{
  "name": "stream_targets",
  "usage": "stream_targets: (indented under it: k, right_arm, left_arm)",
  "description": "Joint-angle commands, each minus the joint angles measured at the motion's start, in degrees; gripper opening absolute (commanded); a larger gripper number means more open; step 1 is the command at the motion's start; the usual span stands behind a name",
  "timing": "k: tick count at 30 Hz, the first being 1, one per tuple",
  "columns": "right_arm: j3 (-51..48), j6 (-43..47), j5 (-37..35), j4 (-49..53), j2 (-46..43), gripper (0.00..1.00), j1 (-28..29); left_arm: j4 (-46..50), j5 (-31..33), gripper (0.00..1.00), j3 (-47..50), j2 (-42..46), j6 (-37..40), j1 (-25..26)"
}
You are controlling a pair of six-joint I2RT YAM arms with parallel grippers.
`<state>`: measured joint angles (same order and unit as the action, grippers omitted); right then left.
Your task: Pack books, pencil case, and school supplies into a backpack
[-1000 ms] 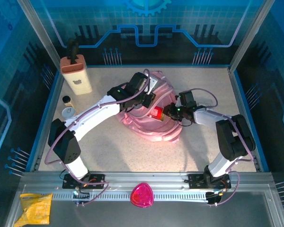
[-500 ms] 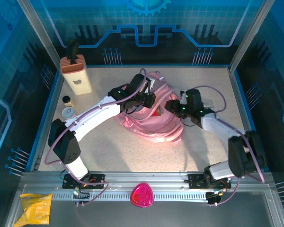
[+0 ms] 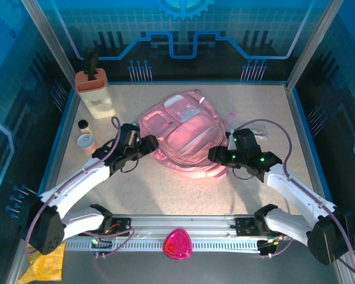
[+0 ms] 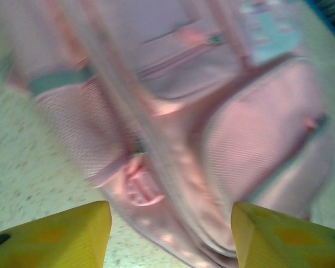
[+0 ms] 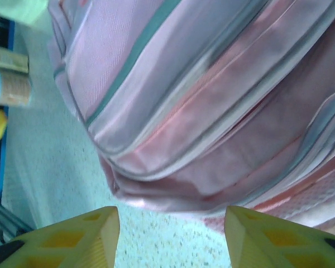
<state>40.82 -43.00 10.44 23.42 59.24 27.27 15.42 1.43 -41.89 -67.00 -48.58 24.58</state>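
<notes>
Top external view shows the big pink backpack (image 3: 186,133) lying in the middle of the table (image 3: 266,100), with its clear front pockets facing up. The left jaws sit close by its left edge. The right jaws sit close by its lower right corner. In the left wrist view, the 2 yellow fingers (image 4: 50,234) stand apart with nothing between them. The right wrist view shows the same for the right jaws. A tall beige box (image 3: 96,94) with a reddish-pink top stands at the far left. 2 small jars (image 3: 86,141) are near it. The dark mark on the box is too small to read.
</notes>
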Motion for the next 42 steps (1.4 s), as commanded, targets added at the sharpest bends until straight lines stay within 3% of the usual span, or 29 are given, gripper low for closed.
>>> stream_targets:
  k: [1, 7, 14, 19, 24, 30, 33, 36, 42]
  right_arm:
    - [0.38, -0.44, -0.7, 1.91, 0.42, 0.54, 1.7]
    - [0.13, -1.01, -0.83, 1.06, -0.42, 0.55, 2.26]
    - [-0.65, -0.52, -1.05, 0.98, -0.4, 0.57, 2.26]
    - [-0.43, -0.08, -0.69, 0.49, 0.26, 0.58, 2.11]
    - [-0.37, 0.54, -0.83, -0.75, 0.8, 0.58, 2.18]
    - [3.65, 5.92, -3.83, 3.79, 3.34, 0.6, 2.86]
    - [6.92, 7.28, -5.48, 6.9, 5.9, 0.61, 5.32]
    - [10.09, 7.58, -9.01, 7.94, 8.35, 0.63, 11.88]
    - [11.25, 3.29, -6.79, -1.85, 16.88, 0.63, 20.03]
  left_arm:
    - [-8.62, -3.3, 0.59, 1.15, -3.54, -8.6, -1.59]
    - [-16.47, -4.87, 0.56, -0.69, -13.15, -11.16, -4.84]
    - [-24.46, -6.43, 0.44, -1.53, -22.38, -13.64, -5.33]
    - [-29.4, -5.86, 0.43, -2.42, -26.86, -16.09, -5.33]
    - [-33.74, -5.11, 0.26, -3.63, -30.03, -18.42, -5.17]
    - [-35.19, -7.21, 0.0, -4.71, -29.43, -21.13, -5.0]
    - [-33.07, -7.88, 0.0, -3.74, -26.17, -23.08, -3.57]
    - [-31.01, -7.77, 0.0, -2.0, -22.58, -25.82, -0.35]
    - [-25.12, -4.13, 0.0, 0.04, -16.57, -28.45, 5.23]
